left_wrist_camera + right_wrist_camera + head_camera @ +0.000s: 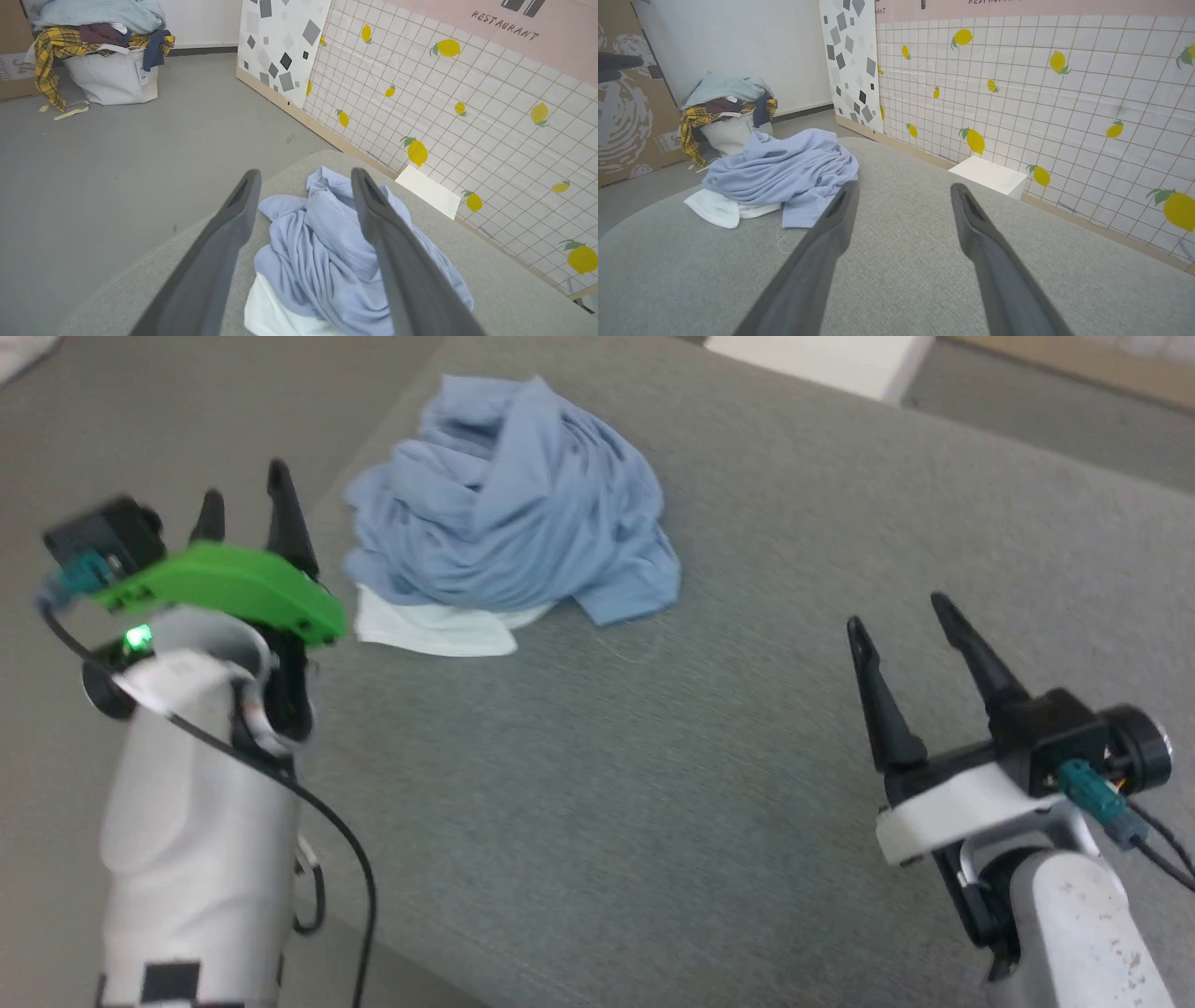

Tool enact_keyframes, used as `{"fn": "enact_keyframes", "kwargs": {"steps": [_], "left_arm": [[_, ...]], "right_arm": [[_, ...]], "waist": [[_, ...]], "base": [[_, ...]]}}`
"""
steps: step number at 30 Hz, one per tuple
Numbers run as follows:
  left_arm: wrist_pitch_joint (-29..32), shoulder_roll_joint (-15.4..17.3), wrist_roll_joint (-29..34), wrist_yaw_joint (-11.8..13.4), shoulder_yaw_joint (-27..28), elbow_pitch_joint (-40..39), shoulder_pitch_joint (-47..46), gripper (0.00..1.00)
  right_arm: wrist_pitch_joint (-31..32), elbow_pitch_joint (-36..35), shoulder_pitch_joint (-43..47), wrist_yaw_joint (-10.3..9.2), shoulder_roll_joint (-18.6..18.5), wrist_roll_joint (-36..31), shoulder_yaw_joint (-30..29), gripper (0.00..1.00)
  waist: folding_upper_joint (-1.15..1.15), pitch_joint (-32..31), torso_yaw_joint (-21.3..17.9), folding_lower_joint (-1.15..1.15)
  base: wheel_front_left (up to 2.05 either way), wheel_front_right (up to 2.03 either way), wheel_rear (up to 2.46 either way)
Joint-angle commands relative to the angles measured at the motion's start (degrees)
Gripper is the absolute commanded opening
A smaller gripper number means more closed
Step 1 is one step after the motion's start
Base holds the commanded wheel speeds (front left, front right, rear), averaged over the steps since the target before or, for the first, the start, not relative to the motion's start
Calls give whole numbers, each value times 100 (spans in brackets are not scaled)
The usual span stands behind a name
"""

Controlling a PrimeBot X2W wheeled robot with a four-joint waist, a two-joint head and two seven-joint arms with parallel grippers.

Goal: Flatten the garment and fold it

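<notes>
Light-blue garment [509,499], crumpled into a soft mound of deep folds and ridges. Sits at about eleven o'clock on the grey padded surface [653,756] in the head view, close to that surface's left edge. Shows stitched hems in the left wrist view, and one hemmed flap trailing flat from the heap's five o'clock in the head view. Rests on a white fabric section [434,627] poking out flat at the mound's seven o'clock (possibly a lining or a separate layer, hard to say from these folds). Sleeves and neckline lost in the bunching, and the underside hidden against the padding.

Left gripper [245,490] at ten o'clock of the head view, fingers spread apart and holding nothing, near the heap's left flank and apart from it. Blurred there, with a green bracket [233,588] covering the finger bases. Frames the mound between both fingers in its own wrist view, with the lower part of the cloth cut off by the bottom edge.

Right gripper [896,609] at four o'clock, jaws likewise wide and empty, well apart from the garment, over bare grey padding.

Beyond the surface: a stuffed laundry bag [112,77] at ten o'clock of the left wrist view, a lemon-patterned wall [467,116] at two o'clock, a white box [990,175] at its foot, cropped by the top edge of the head view.
</notes>
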Motion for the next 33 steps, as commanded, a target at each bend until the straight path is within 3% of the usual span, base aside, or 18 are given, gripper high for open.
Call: {"fn": "enact_keyframes", "kwargs": {"steps": [1, 9, 19, 21, 24, 33], "left_arm": [[188, 37, -180, -29, 92, 174, -244, 100], [1287, 407, -543, 174, 327, 1240, -778, 100], [2735, 575, -770, 353, 201, 2080, -389, 100], [2976, 633, -756, 283, 105, 2109, -252, 0], [2781, 836, -659, 220, 102, 1923, -98, 0], [564, 1520, 88, 177, 212, 797, -159, 0]], "right_arm": [[19, -87, -172, -10, -48, -64, 18, 100], [-66, -136, -524, -10, -124, -31, 34, 100], [-270, 102, -580, -10, -98, 65, 24, 100], [-328, 205, -564, -10, -81, 105, 23, 100], [-392, 364, -496, -10, -53, 165, 28, 100], [-623, 811, -22, -10, 29, 359, -151, 100]], "waist": [[0, 1096, -1024, -1], [0, 1754, -1656, -1], [0, 1624, -1743, -1], [0, 1443, -1720, -1], [0, 1120, -1689, -1], [0, -234, -1705, -1]], "base": [[0, 0, 0], [0, 0, 0], [0, 0, 0], [0, 0, 0], [0, 0, 0], [0, 0, 0]]}}
